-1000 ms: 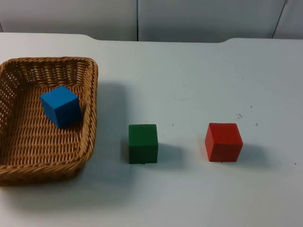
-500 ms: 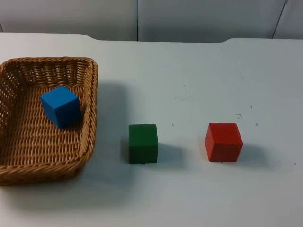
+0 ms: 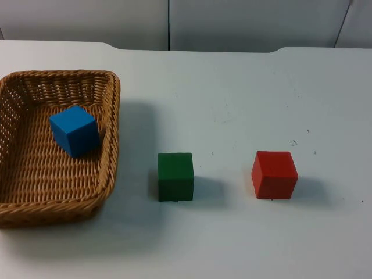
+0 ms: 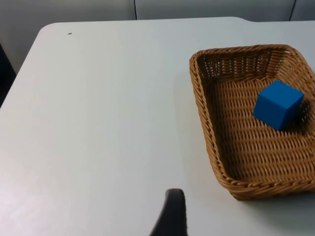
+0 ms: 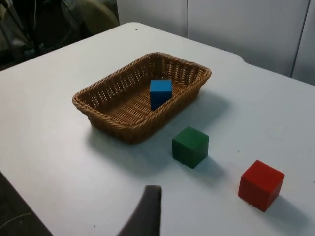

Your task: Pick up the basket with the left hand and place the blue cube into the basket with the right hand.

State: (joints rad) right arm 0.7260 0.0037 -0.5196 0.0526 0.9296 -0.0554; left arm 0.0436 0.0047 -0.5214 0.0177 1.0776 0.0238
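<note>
Sitting in basket (image 3: 35, 180) on counter: blue cube (image 3: 74, 130), placement looks done. Left gripper (image 4: 170, 216) and right gripper (image 5: 145, 209) back off the objects, open/closed state unclear. Next: nothing but idle arms, probably.

One cube (image 3: 74, 130) lies in the basket (image 3: 110, 145); two cubes (image 3: 175, 176) (image 3: 274, 174) sit on the table (image 3: 232, 104) right of it
</note>
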